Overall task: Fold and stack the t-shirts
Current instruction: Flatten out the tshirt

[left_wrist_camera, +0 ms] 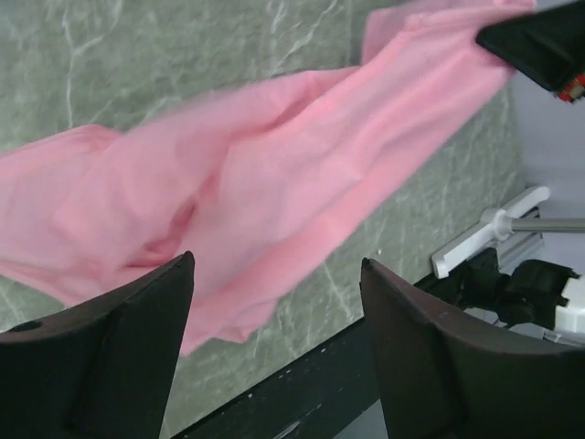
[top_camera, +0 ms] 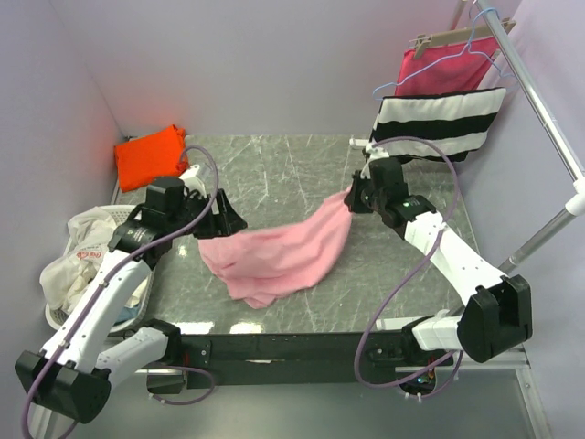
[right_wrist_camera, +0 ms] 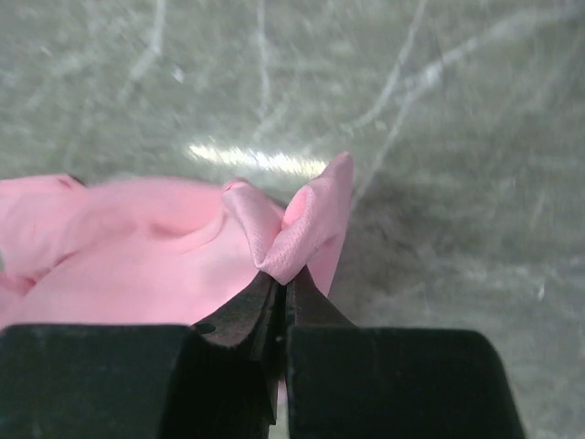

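Left gripper (top_camera: 225, 220) (left_wrist_camera: 274, 279): jaws apart, nothing between the fingers (left_wrist_camera: 128, 320). It sits high over the table (top_camera: 274, 165), at the left edge of the pink t-shirt (top_camera: 283, 251). In the left wrist view the pink cloth (left_wrist_camera: 274, 165) is beyond the fingers, not touching either pad. That view is blurred, so I can't read the fold detail.

Right gripper (top_camera: 350, 198) (right_wrist_camera: 281, 288): jaws together, clamped on a pinched fold of the pink t-shirt (right_wrist_camera: 137, 247). The fold pokes up just past my fingertips. That end of the shirt is raised off the marble. The left wrist view catches this gripper (left_wrist_camera: 539, 41) at the top right corner, with pink cloth running up to it.

The pink tee is mid-table, between my two grippers. It's strung diagonally from the right grip down toward the left one, and the bunched lower part sags toward the near edge. I can't tell how much of it actually rests on the table.

A white basket (top_camera: 57, 316) with pale cloth (top_camera: 87, 242) in it sits off the table's left side.

The orange t-shirt (top_camera: 151, 157) is at the far left corner of the table, in a folded lump well apart from the pink one.

At the far right, a striped cloth (top_camera: 439, 123) hangs from the rack rail (top_camera: 539, 101), with a magenta cloth (top_camera: 443, 73) on a hanger (top_camera: 457, 37) behind it.
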{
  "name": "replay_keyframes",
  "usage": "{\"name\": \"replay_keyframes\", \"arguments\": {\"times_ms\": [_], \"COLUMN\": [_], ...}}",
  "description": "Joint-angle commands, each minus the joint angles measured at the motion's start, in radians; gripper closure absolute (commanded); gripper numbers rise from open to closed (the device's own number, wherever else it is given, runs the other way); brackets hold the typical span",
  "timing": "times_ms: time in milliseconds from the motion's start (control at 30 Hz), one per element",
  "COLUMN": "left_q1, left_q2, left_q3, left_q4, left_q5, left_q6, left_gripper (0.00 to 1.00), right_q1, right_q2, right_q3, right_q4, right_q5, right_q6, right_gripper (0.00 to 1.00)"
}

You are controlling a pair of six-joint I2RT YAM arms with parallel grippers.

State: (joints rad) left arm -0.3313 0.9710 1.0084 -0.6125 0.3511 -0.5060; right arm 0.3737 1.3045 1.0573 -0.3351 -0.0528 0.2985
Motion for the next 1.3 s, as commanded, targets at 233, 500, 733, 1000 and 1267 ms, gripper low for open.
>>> {"name": "replay_keyframes", "arguments": {"times_ms": [233,500,733,1000,1267], "left_q1": [-0.003,-0.067,-0.112,-0.132,-0.150], "left_q2": [0.232,0.480,0.515,0.635,0.684], "left_q3": [-0.031,-0.042,-0.099,-0.077,-0.044], "left_q4": [0.239,0.270,0.240,0.198,0.229], "left_q5": [-0.176,-0.290,-0.325,-0.348,-0.348], "left_q6": [-0.022,0.007,0.003,-0.022,-0.022], "left_gripper": [0.18,0.23,0.21,0.24,0.99], "right_q1": [-0.009,-0.009,-0.010,-0.012,-0.018], "right_q2": [-0.027,0.015,0.042,0.044,0.035], "right_q3": [0.003,0.020,0.032,0.033,0.020], "right_q4": [-0.005,0.004,0.010,0.019,0.025], "right_q5": [0.051,0.042,0.041,0.037,0.033], "right_q6": [0.001,-0.001,-0.006,-0.009,-0.010], "right_gripper": [1.00,1.00,1.00,1.00,1.00]}}
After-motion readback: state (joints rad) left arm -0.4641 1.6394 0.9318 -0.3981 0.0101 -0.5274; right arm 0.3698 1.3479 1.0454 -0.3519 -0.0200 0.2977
